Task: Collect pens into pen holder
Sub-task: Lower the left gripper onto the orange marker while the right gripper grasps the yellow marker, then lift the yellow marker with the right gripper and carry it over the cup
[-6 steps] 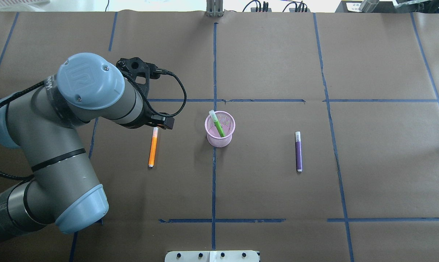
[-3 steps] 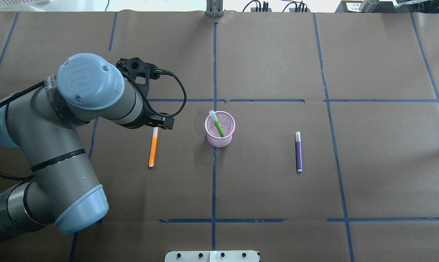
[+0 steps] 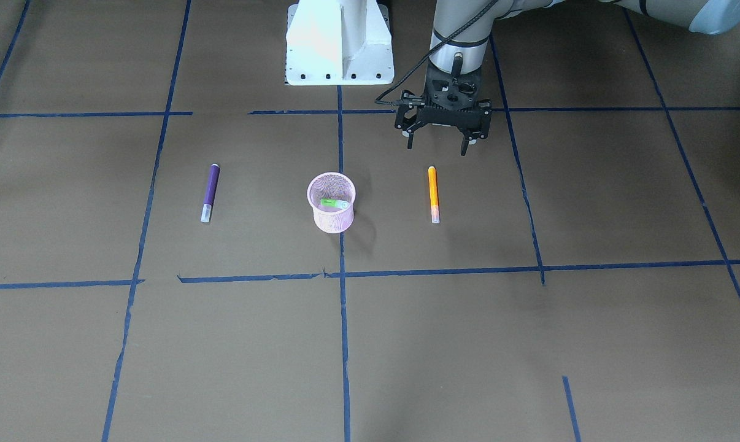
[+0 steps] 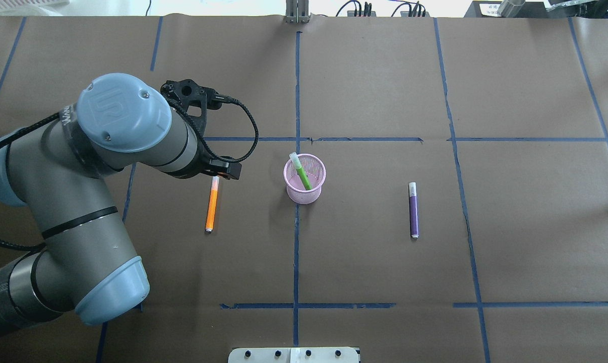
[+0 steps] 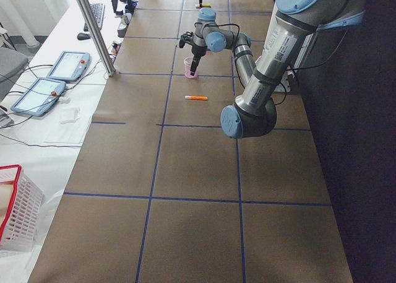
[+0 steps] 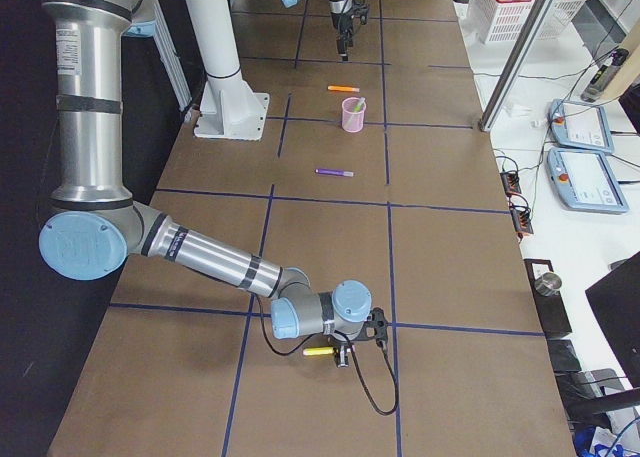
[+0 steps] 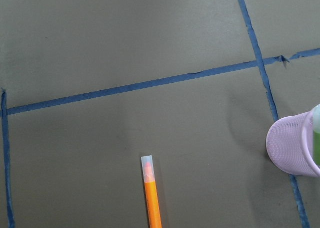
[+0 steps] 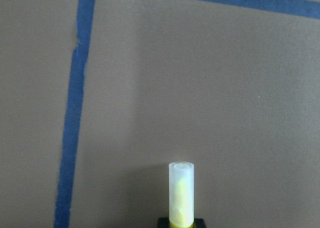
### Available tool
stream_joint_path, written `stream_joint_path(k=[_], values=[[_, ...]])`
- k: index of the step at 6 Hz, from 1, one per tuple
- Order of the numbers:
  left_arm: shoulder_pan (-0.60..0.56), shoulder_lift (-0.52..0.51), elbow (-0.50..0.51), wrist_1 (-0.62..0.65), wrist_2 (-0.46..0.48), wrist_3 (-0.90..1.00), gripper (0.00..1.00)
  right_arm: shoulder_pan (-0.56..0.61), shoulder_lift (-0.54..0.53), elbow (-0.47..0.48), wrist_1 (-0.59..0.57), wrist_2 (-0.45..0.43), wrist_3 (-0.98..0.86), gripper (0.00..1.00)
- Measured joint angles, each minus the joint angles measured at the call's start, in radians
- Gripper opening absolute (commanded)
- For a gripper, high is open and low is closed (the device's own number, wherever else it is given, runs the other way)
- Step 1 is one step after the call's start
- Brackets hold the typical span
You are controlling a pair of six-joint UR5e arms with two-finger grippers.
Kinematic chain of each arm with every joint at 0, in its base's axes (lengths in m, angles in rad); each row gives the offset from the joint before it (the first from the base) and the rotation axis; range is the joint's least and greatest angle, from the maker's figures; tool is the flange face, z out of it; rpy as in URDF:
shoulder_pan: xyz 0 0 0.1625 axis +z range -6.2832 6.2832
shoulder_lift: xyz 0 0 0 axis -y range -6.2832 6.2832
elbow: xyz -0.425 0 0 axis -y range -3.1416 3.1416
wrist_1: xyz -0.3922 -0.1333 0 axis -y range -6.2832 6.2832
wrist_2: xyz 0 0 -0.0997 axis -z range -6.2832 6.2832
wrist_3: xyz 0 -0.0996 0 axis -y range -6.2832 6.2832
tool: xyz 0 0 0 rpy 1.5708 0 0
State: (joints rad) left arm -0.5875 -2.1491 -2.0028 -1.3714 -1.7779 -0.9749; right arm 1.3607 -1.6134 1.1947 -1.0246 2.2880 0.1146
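Finding left gripper [image 3: 437, 148] with jaws spread wide and empty, hanging above the table just robot-side of the orange pen [image 3: 432, 193], not touching it. Finding jaws of right gripper [image 6: 345, 357] closing: seen low at the table's right end, well apart from the holder, against the yellow pen [image 8: 180, 195], whose pale cap juts forward in the wrist view; grip unconfirmed.

Counted one pen home: green pen [image 4: 302, 174] leaning inside the pink pen holder [image 4: 304, 194], cap end above the rim. Noted orange pen lying flat near the holder on the robot's left, and purple pen [image 4: 413, 209] lying flat farther off on the robot's right. Judged task roughly a quarter done, with three pens outstanding and yellow likely next.

Recorded surface as brown paper [image 3: 468, 344] gridded with blue tape [image 3: 343, 344], with white robot base [image 3: 339, 43] at its edge. Observed beyond the table a white bench with teach pendants [image 5: 52, 78], cables and a red-rimmed white basket [image 5: 15, 212].
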Motion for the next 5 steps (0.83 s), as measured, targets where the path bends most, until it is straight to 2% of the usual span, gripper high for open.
stream_joint_path(k=[2, 4, 5], values=[[0.0, 0.0, -0.001, 0.0, -0.003, 0.001, 1.0, 0.003, -0.005, 0.094, 0.0, 0.004, -0.001, 0.0], [-0.02, 0.009, -0.001, 0.01, -0.027, 0.076, 1.0, 0.005, -0.009, 0.29, -0.001, 0.011, 0.004, 0.03], [-0.065, 0.027, -0.001, 0.018, -0.086, 0.172, 1.0, 0.004, 0.004, 0.389, -0.002, 0.015, 0.005, 0.01]])
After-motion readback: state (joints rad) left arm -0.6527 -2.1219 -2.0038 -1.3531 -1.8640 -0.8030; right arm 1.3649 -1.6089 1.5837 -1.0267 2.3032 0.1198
